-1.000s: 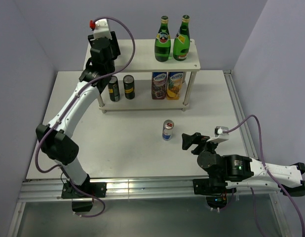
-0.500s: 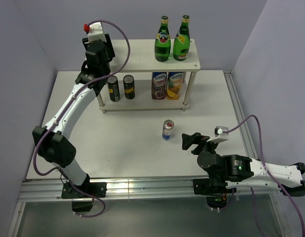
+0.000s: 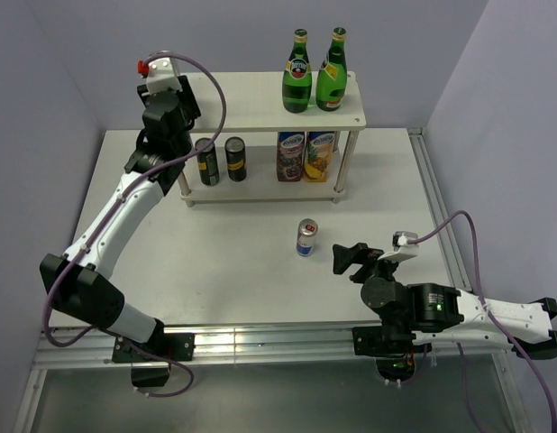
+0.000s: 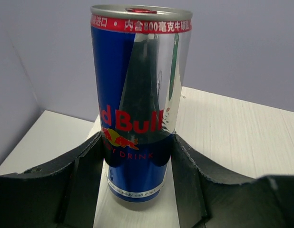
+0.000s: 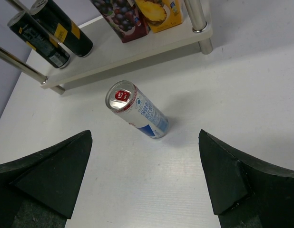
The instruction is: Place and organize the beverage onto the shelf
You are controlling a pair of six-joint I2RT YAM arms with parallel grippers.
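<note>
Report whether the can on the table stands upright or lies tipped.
Upright: the can stands on its base, top facing up.

The blue-and-silver can (image 4: 137, 118) in the left wrist view shows "d Bull" in red letters, "Y DRINK" below it, and small print ending in "body and mind" near the base. A red band under its rim carries white Chinese characters and "800". Nothing else is legible.

Shelf (image 3: 260, 106) on the bench (image 3: 233, 271), partly stocked.
Two green bottles (image 3: 297, 77) stand side by side at the right end of its top board. Its lower board carries two dark cans (image 3: 206, 162) (left half) and two juice cartons (image 3: 290, 156). A lone blue-and-silver can (image 3: 305, 238) stands upright in front of the shelf, with the right pincer (image 3: 349, 260) near it, jaws apart. The left arm (image 3: 125, 194) reaches the shelf's left end.
</note>
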